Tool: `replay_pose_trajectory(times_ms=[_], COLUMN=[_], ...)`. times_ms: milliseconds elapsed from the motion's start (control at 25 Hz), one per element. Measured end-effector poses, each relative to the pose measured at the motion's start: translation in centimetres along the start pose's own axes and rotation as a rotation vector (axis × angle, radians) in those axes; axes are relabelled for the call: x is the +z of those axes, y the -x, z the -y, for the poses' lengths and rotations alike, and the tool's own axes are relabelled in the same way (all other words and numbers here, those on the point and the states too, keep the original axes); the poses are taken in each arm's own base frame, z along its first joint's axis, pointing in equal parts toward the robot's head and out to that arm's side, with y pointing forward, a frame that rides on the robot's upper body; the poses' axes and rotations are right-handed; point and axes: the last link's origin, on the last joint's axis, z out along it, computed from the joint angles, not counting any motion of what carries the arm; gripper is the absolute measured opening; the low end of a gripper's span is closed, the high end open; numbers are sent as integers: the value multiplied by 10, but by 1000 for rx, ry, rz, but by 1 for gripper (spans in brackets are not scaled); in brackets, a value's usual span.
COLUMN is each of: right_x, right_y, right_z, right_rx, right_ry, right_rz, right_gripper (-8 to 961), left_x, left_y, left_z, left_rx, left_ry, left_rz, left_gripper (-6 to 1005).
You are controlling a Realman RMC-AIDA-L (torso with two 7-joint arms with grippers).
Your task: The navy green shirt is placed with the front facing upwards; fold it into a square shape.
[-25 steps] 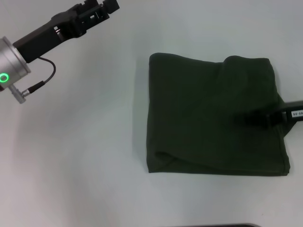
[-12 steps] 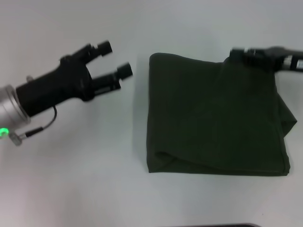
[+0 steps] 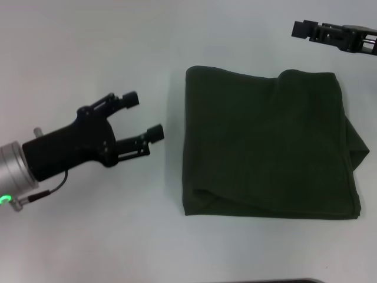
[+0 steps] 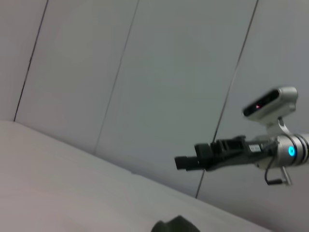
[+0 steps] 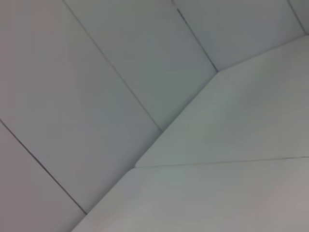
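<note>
Nearest the robot, the dark olive-green soft cotton shirt [image 3: 268, 144] lies folded into a rough square on the plain white table [image 3: 118, 236], right of centre; its near edge shows a rolled fold at the near-left corner, and a loose flap of cloth bulges out past the right edge. No lettering shows on the upper face. To the left of the shirt, the left gripper [image 3: 144, 117], black with two slim fingers, is held over bare table with its fingers spread well apart and pointing right toward the shirt's left edge, near it but not touching; it holds nothing. Its silver wrist ring carries a small green light. At the far right, beyond the shirt's far edge and clear of the cloth, is the black right gripper [image 3: 301, 29], pointing left; its fingers are partly apart. The left wrist view shows that right gripper [image 4: 186, 162] before a pale panelled wall [image 4: 145, 72], with a dark bit of the shirt [image 4: 176, 225] at the picture's edge.
</note>
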Motion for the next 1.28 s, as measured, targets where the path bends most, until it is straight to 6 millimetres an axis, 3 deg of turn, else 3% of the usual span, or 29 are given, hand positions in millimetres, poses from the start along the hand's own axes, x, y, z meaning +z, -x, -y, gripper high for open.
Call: replay_pose_trajectory(times_ms=[240, 440, 720, 1280], right_x=[4, 5, 4, 2], right_y=[0, 0, 1, -2], right_z=[2, 3, 2, 2], right_rx=[1, 3, -2, 13], right_ry=[-17, -18, -16, -12], right_rz=[-4, -4, -7, -11], right_gripper=[630, 707, 707, 706], left_x=[-4, -2, 9, 26], left_y=[12, 18, 25, 52], left_z=[-8, -16, -31, -27], left_rx=[3, 9, 18, 24], left_ry=[12, 56, 173, 125], left_rz=[32, 57, 126, 255], left_gripper=[950, 949, 949, 950])
